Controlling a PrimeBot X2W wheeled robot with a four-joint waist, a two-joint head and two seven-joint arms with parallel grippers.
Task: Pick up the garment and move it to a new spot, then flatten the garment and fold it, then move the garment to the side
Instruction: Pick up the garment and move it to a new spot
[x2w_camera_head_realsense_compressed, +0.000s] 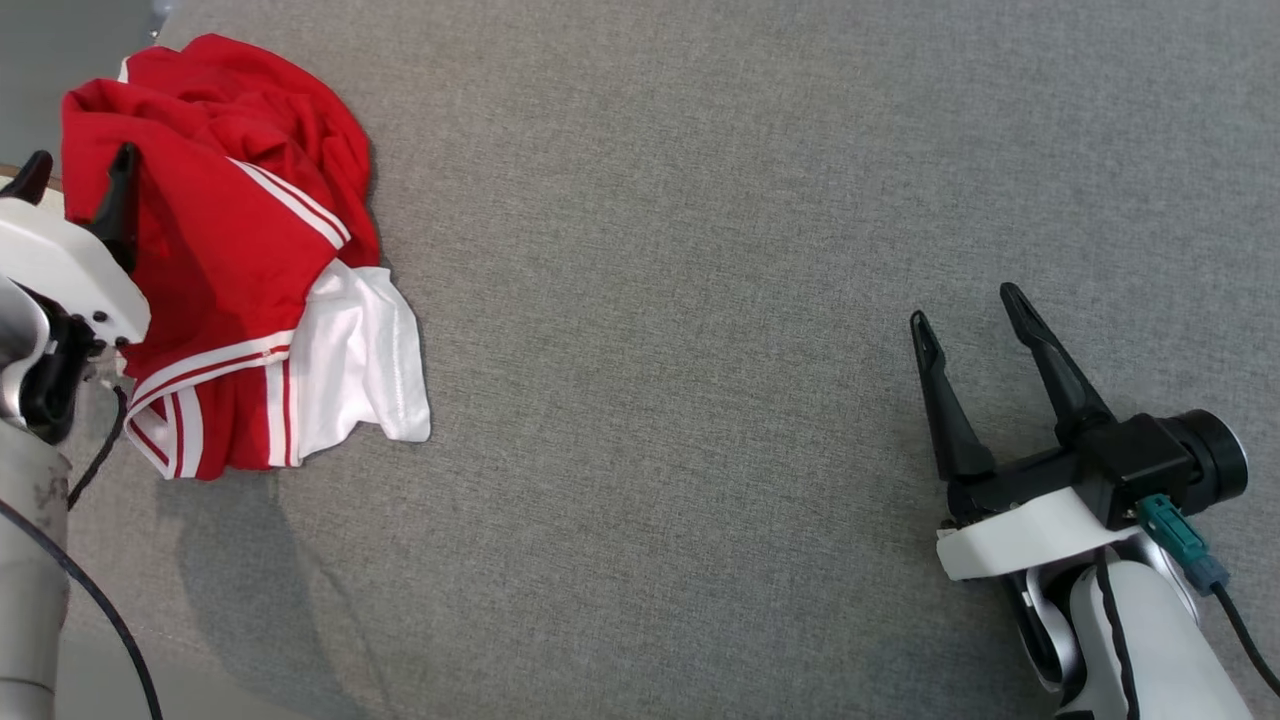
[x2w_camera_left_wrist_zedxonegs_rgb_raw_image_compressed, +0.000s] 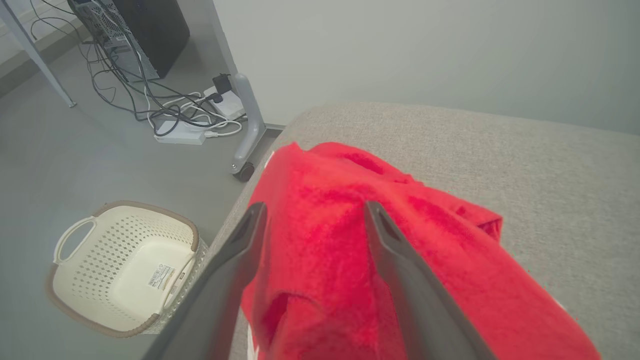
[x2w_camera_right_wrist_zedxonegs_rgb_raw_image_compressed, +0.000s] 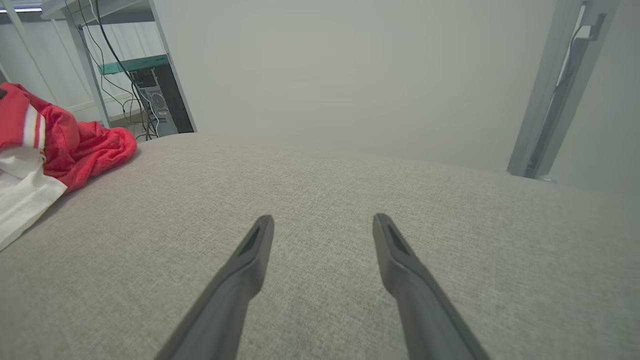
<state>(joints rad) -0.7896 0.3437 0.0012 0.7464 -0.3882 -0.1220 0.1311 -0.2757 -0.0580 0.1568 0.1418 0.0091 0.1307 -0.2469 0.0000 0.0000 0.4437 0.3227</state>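
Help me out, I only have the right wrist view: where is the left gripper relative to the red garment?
Observer: The left gripper is open, its fingers spread over the crumpled garment. Nothing is gripped yet.
Operator: Is anything on the floor on that side?
Observer: Yes, a cream basket stands on the floor just beside the table edge, near the garment.

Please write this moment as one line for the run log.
stage: garment not yet picked up | left tool: open, over crumpled red-and-white garment | right tool: open, over bare grey fabric surface | garment: unheld, near surface's left edge
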